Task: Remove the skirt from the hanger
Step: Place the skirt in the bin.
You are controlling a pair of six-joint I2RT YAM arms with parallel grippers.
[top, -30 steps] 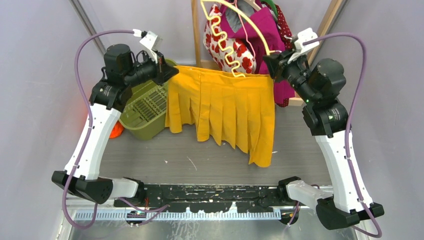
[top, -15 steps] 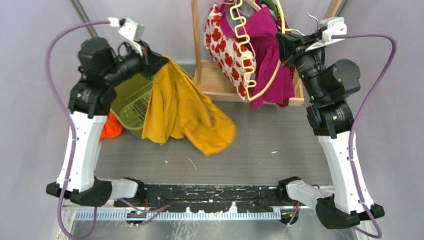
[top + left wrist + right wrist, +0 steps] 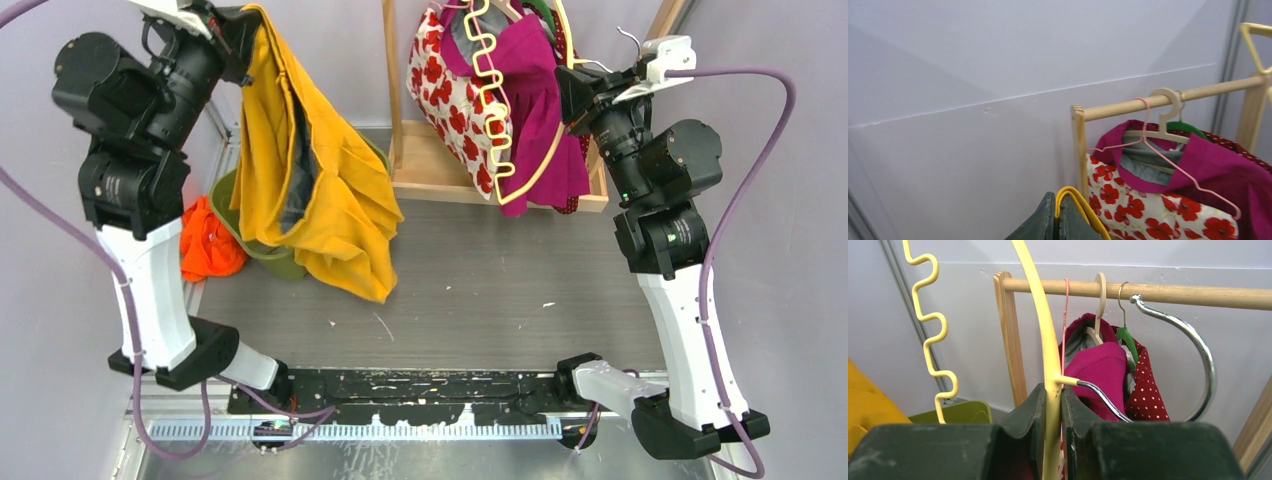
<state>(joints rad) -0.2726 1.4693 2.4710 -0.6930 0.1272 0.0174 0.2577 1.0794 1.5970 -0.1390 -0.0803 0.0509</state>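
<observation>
We start wide: the grey bench [image 3: 480, 290] lies bare in the middle, and the wooden rack [image 3: 392, 90] at the back carries other clothes. The big news is the yellow skirt [image 3: 320, 190]. It is free of the hanger and dangles in a bunched fall from high at the left, its lower folds hanging above the green basket [image 3: 232, 222]. So the main job looks done to us. The yellow hanger [image 3: 1046, 340] hangs empty beside the rack, well apart from the skirt. The left fingers [image 3: 1050, 222] are pinched tight on a yellow edge of the skirt, and the right fingers [image 3: 1040, 410] are clamped narrow on the hanger's bar. What is left, we reckon, is setting both down.
</observation>
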